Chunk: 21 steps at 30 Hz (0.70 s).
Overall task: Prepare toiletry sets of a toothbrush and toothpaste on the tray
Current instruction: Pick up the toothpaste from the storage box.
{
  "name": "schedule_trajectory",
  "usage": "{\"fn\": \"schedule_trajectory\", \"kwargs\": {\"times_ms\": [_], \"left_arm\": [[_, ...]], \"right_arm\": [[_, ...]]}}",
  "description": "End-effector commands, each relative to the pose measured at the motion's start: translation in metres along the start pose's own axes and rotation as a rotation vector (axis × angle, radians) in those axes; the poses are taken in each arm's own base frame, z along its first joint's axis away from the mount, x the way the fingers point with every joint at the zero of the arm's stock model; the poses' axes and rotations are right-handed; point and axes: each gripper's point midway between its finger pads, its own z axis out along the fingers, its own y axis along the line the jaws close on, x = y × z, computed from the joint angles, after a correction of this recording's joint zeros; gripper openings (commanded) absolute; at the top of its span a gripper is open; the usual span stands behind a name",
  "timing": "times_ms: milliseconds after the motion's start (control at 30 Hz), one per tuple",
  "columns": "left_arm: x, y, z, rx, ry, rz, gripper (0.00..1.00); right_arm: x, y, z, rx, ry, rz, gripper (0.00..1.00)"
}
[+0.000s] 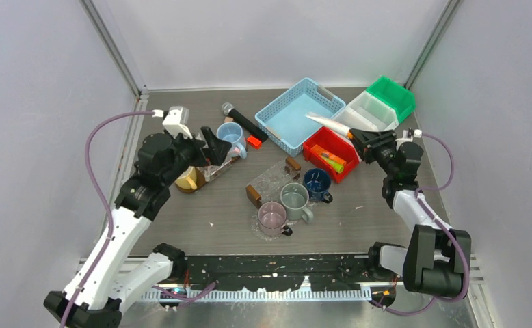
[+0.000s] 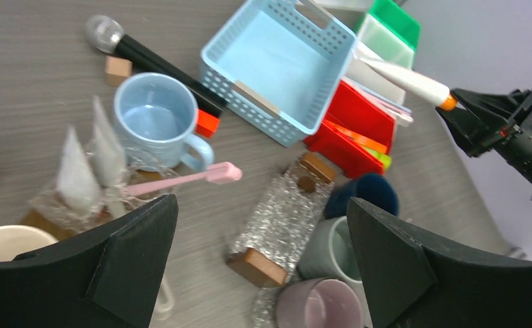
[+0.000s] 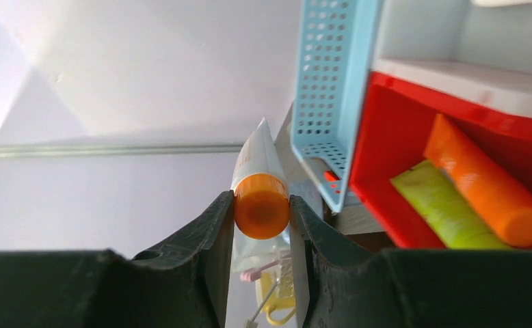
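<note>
**Early stage: one tube in hand, tray not yet loaded**

Top: right fingers [image 1: 360, 142] are clenched on the white toothpaste tube [image 1: 326, 122], held aloft near the red bin [image 1: 316, 142]. Glitter tray [image 1: 271, 179] mid-tabletop shows no set.

Left wrist: left fingers [image 2: 133, 253] are spread wide, holding nothing. Pink toothbrush [image 2: 181, 179] lies beside the blue mug [image 2: 155, 119], off that tray.

Right wrist: the tube's orange cap is pinched. Orange tube [image 3: 482, 184] and green tube [image 3: 441, 205] sit in the bin. Most of the job remains, I'd say.

Left hand [image 2: 261, 202] is wide open at the bottom of the shot, black fingers [image 2: 130, 253] framing a glittery clear tray with wooden handles [image 2: 280, 222] on the grey tabletop [image 2: 37, 102]. A slim pink toothbrush [image 2: 181, 179] lies just beside a light blue ceramic mug [image 2: 155, 119]. Top right, the right hand [image 2: 453, 109] pinches a white toothpaste tube with an orange cap [image 2: 403, 76] near a red plastic bin [image 2: 362, 113].
</note>
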Motion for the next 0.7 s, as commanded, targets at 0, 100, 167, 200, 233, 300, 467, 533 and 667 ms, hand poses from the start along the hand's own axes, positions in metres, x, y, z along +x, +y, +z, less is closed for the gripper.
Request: {"fn": "schedule_trajectory", "kwargs": {"times_ms": [0, 100, 167, 200, 233, 300, 467, 533, 667], "left_arm": [[-0.018, -0.041, 0.009, 0.169, 0.007, -0.13, 0.98], [-0.017, -0.054, 0.022, 0.221, 0.045, -0.192, 0.97], [-0.018, -0.063, 0.029, 0.254, 0.054, -0.23, 0.97], [-0.019, -0.067, 0.032, 0.27, 0.055, -0.25, 0.96], [-0.02, -0.071, 0.036, 0.281, 0.055, -0.274, 0.95], [-0.024, -0.079, 0.041, 0.31, 0.051, -0.33, 0.94], [-0.028, -0.1, 0.053, 0.371, 0.055, -0.44, 0.9], [-0.028, -0.111, 0.057, 0.394, 0.056, -0.47, 0.9], [-0.022, -0.126, 0.072, 0.4, 0.081, -0.516, 0.9]], "right_arm": [[0.016, 0.09, -0.011, -0.267, 0.077, -0.112, 0.01], [0.04, 0.114, -0.019, -0.341, 0.165, -0.177, 0.01], [0.052, 0.127, -0.024, -0.395, 0.208, -0.208, 0.01], [0.055, 0.131, -0.026, -0.409, 0.219, -0.21, 0.01], [0.062, 0.138, -0.03, -0.441, 0.241, -0.222, 0.01], [0.071, 0.146, -0.035, -0.483, 0.267, -0.225, 0.01], [0.096, 0.163, -0.05, -0.571, 0.335, -0.228, 0.01], [0.102, 0.169, -0.056, -0.602, 0.354, -0.235, 0.01], [0.113, 0.178, -0.066, -0.656, 0.385, -0.247, 0.01]]}}
